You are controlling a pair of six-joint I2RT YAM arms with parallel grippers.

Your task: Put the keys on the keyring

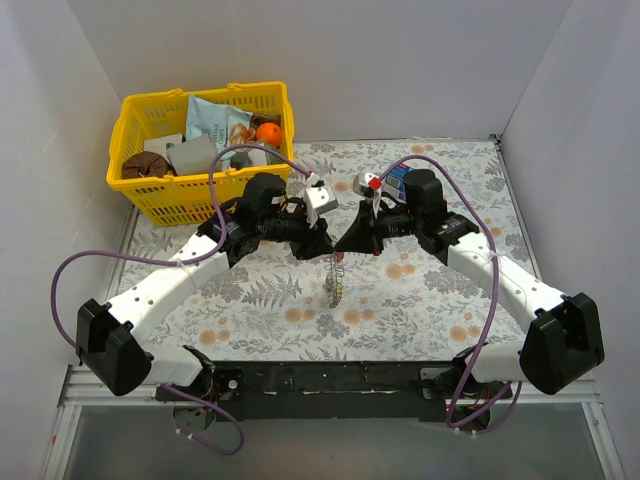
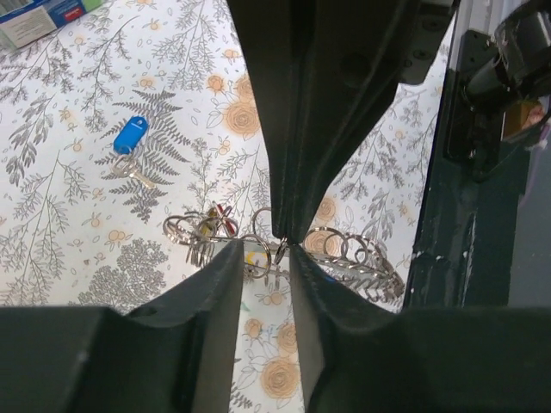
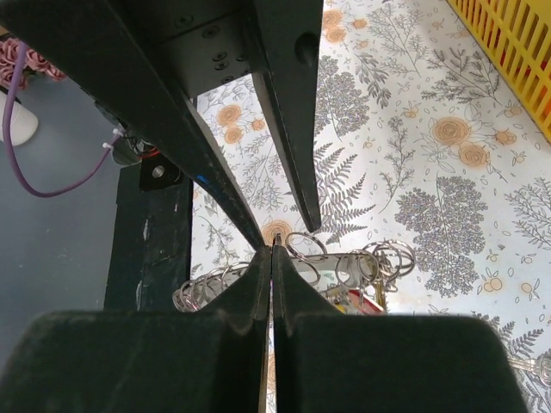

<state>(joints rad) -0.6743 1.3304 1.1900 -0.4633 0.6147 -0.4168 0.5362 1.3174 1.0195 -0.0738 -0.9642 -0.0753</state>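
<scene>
The right pincer (image 3: pixel 272 249) is closed on the thin wire of the keyring (image 2: pixel 344 251), hanging mid-table. The left pincer (image 2: pixel 265 249) stands slightly parted around its coils. Keep that pinch firm. The blue key (image 2: pixel 129 136) lies on the table (image 2: pixel 69 215) near the blue box.

Yellow basket (image 1: pixel 190 200) at far left of floral cloth (image 1: pixel 400 300), holding blue-green packet (image 1: pixel 215 120), small orange item (image 1: pixel 268 132), brown round object (image 1: pixel 145 165); blue box (image 1: pixel 397 178) well right.
</scene>
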